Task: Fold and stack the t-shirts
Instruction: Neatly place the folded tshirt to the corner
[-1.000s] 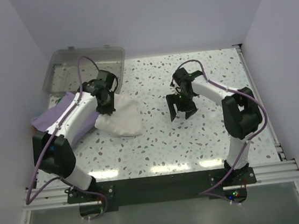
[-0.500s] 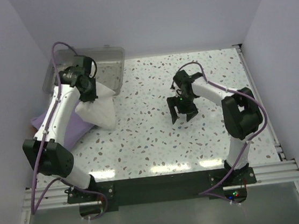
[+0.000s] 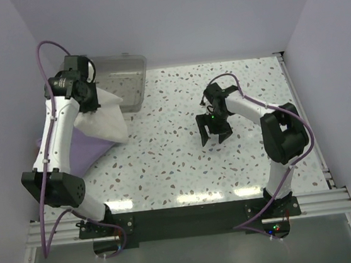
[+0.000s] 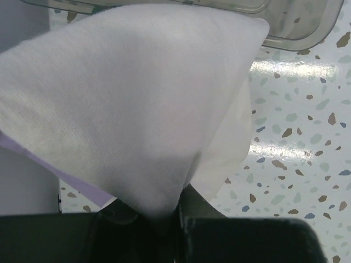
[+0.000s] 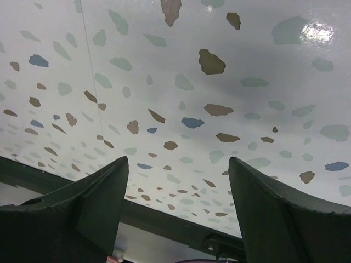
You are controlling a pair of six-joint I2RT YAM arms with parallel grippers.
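My left gripper (image 3: pixel 90 102) is shut on the cream-white t-shirt (image 3: pixel 103 122) and holds it lifted; the folded cloth hangs below it, over the lavender-purple t-shirt (image 3: pixel 79 149) lying at the table's left edge. In the left wrist view the cream shirt (image 4: pixel 137 109) fills most of the frame, pinched between the jaws at the bottom, with a sliver of the lavender shirt (image 4: pixel 33 159) behind. Its red logo is hidden. My right gripper (image 3: pixel 215 136) is open and empty, above bare table right of centre; only terrazzo shows between its fingers (image 5: pixel 98 203).
A clear plastic bin (image 3: pixel 119 81) stands at the back left, just behind the lifted shirt; its rim shows in the left wrist view (image 4: pixel 296 22). The speckled table (image 3: pixel 230 169) ends at a metal rail on the right and a black bar in front.
My left gripper has lifted the cream shirt off the table and carried it left and back, toward the lavender shirt and the bin. The right arm has barely moved.
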